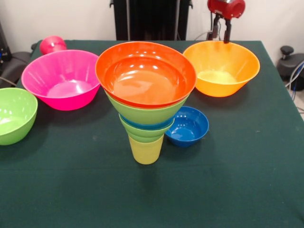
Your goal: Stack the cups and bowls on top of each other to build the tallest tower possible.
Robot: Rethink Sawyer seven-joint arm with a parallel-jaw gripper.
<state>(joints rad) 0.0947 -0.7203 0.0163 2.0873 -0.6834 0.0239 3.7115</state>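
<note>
The tower (pixel 146 95) stands mid-table: a pale yellow cup (pixel 146 150) at the base, then nested lime green and blue bowls, with a wide orange-red bowl (pixel 146 73) on top. A dark blue bowl (pixel 188 126) sits just right of its base. A pink bowl (pixel 64 80) and a lime green bowl (pixel 13 115) sit at the left. A yellow-orange bowl (pixel 222 69) sits at the far right. The red cup (pixel 52 44) shows behind the pink bowl. My gripper (pixel 222 34) hangs open and empty over the yellow-orange bowl's far rim.
The dark green tablecloth (pixel 228 180) covers the table. The black pedestal (pixel 149 19) stands at the far side. Dark equipment and cables sit off the table's left and right edges.
</note>
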